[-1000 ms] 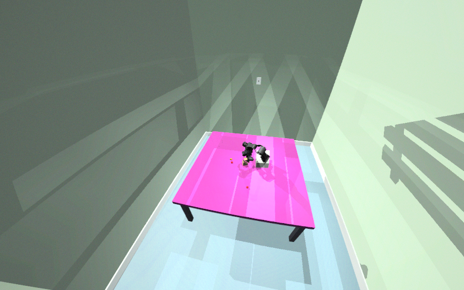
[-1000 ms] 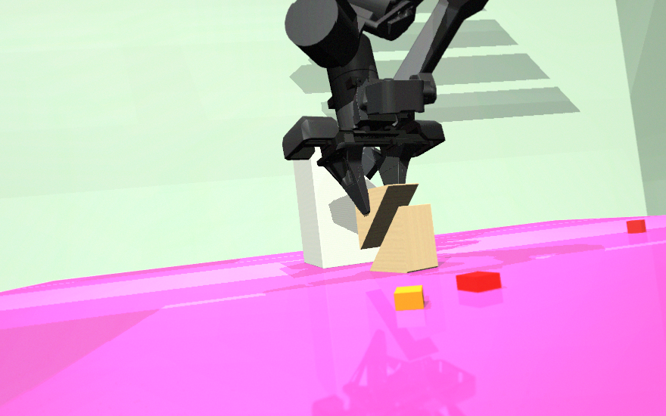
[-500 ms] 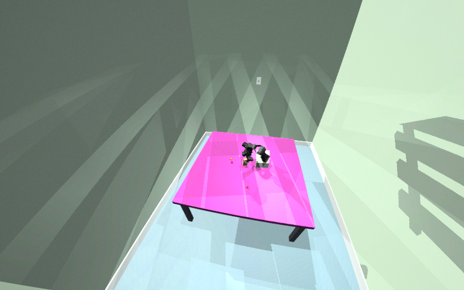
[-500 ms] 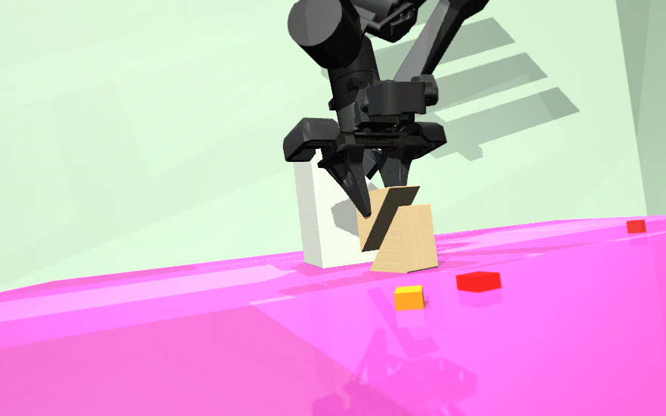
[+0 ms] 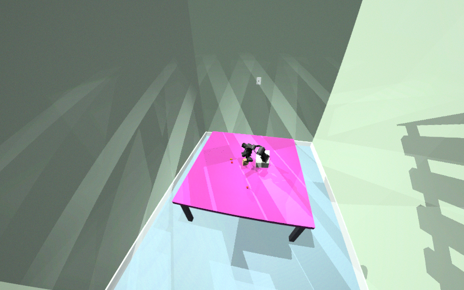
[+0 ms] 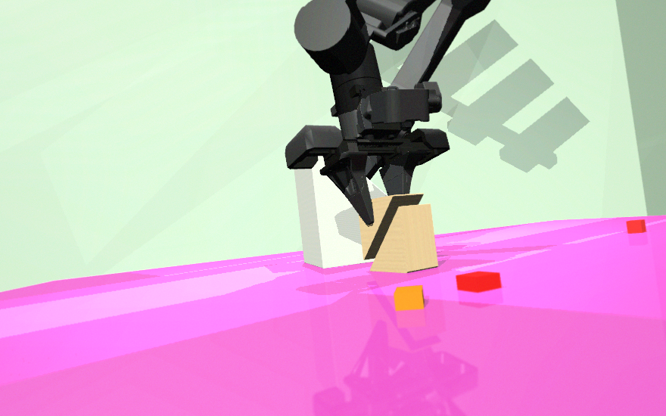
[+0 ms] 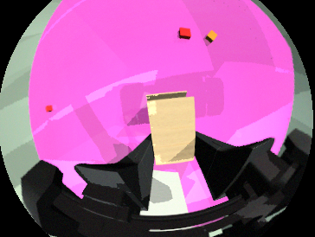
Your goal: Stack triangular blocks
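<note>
My gripper [image 6: 384, 209] [image 7: 170, 133] is shut on a tan triangular block [image 6: 377, 213] [image 7: 173, 125], one finger on each end. The held block's sloped face looks down toward the lower block and shows as a dark band in the exterior view. The lower triangular block [image 6: 417, 240] [image 7: 166, 96] stands on the table with its slope toward the held one. The held block's top is a little higher than the lower block's top, and its bottom edge appears just above the table. The slopes are close and roughly parallel; whether they touch anywhere I cannot tell.
A white box [image 5: 262, 164] [image 6: 338, 245] [image 7: 166, 190] stands behind the blocks, at the arm's base. A small orange cube [image 6: 408, 298] [image 7: 211, 35] and a red block [image 6: 478, 281] [image 7: 184, 33] lie near the blocks. Another red cube [image 5: 247, 187] [image 6: 636, 226] [image 7: 48, 108] lies farther off.
</note>
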